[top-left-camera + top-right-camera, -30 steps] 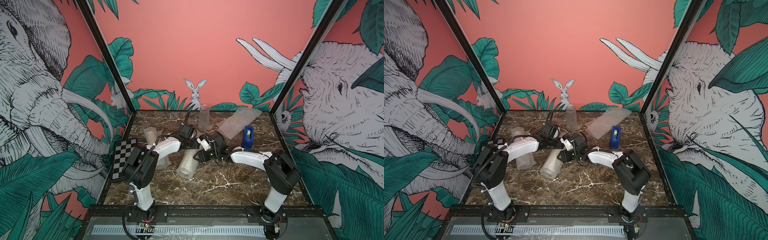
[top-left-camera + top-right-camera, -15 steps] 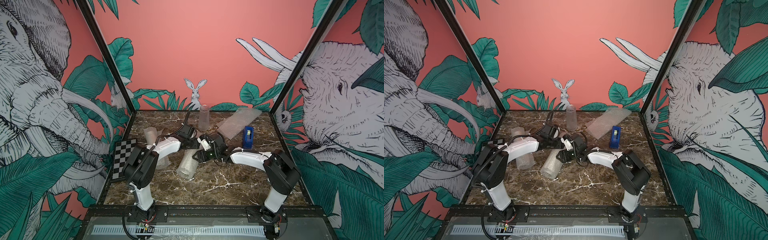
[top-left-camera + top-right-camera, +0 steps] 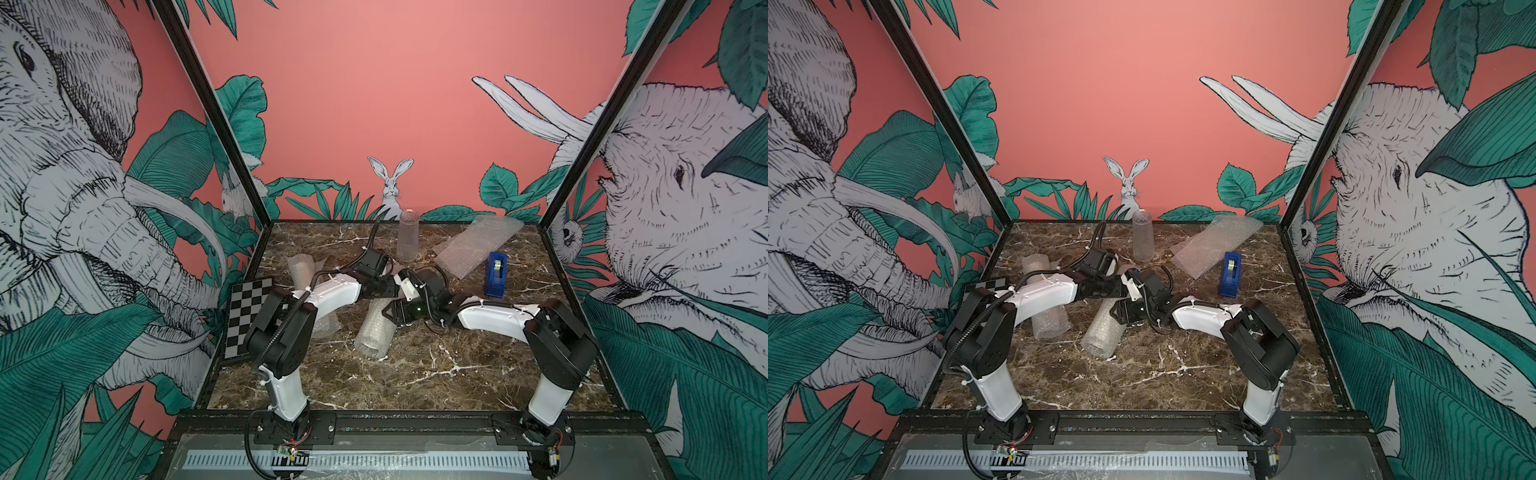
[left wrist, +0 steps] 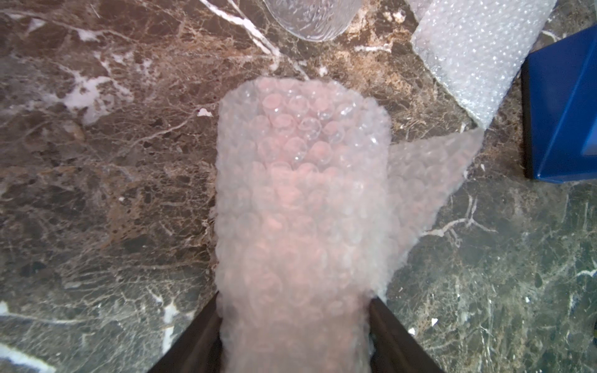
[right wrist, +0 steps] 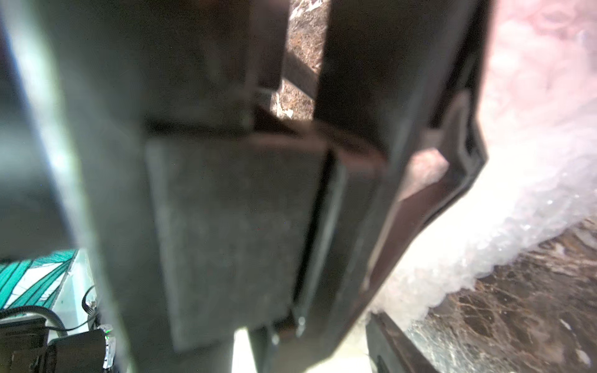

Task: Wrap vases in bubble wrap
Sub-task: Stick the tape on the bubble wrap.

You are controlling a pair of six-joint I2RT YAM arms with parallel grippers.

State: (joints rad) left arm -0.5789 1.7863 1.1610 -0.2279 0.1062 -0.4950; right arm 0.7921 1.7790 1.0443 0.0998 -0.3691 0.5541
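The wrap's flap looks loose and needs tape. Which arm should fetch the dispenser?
Probably right: the left gripper clamps the wrapped vase, and the tape dispenser stands on the right arm's side.

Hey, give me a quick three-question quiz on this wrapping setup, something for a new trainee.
1. True or false: the glass vase stands upright and unwrapped.
2. What is the left end effector shut on? A) the glass vase B) the wrapped vase C) nothing
3. Fill in: the blue thing near the flat sheet is a ___.
Key: 1 true; 2 B; 3 tape dispenser.
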